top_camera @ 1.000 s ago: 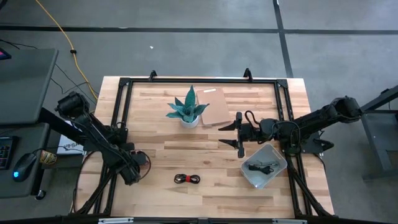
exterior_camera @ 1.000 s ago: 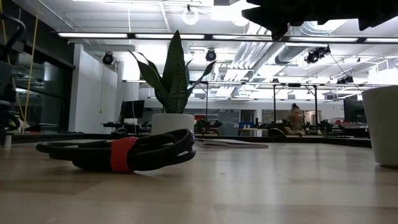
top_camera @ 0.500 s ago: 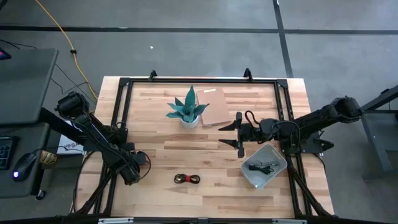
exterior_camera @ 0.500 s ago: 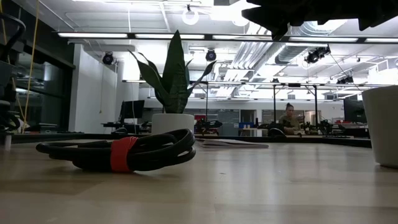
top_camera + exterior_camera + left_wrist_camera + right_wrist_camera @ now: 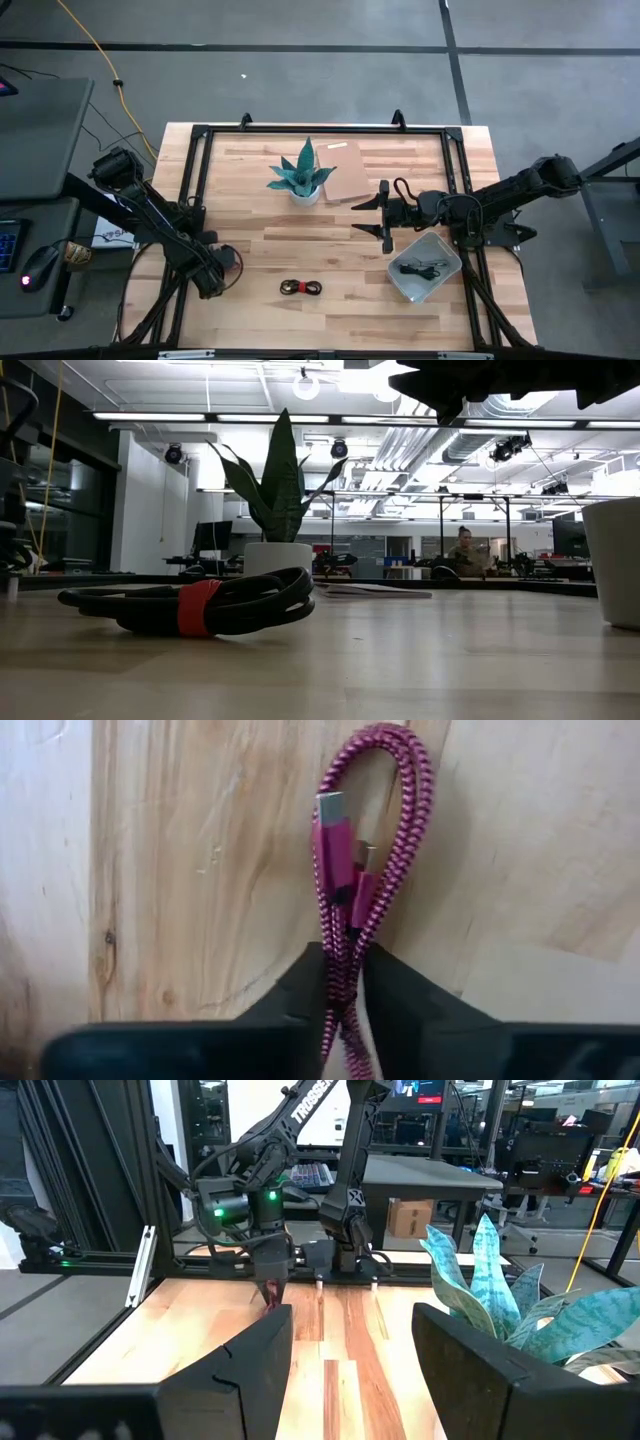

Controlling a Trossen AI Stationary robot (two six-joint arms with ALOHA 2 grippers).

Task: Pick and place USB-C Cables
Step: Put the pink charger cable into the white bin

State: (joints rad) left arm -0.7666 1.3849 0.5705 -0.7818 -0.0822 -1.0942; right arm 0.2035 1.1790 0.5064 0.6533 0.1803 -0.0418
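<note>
Nothing on the table has shifted since the earlier frame. Near the table's left edge, the left gripper (image 5: 343, 982) pinches the pink-magenta cable (image 5: 355, 860), whose loop lies on the wooden table (image 5: 190, 860) ahead of the fingertips. The right gripper (image 5: 384, 211) waits mid-table, fingers apart.

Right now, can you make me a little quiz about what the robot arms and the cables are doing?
1. True or false: the left gripper is shut on the pink cable.
2. Which cable lies loose on the table in front of the plant? A) red-and-black cable B) yellow cord C) white cable
3. Fill in: the right gripper is ____, near the grey tray.

Key: 1 true; 2 A; 3 open.
</note>
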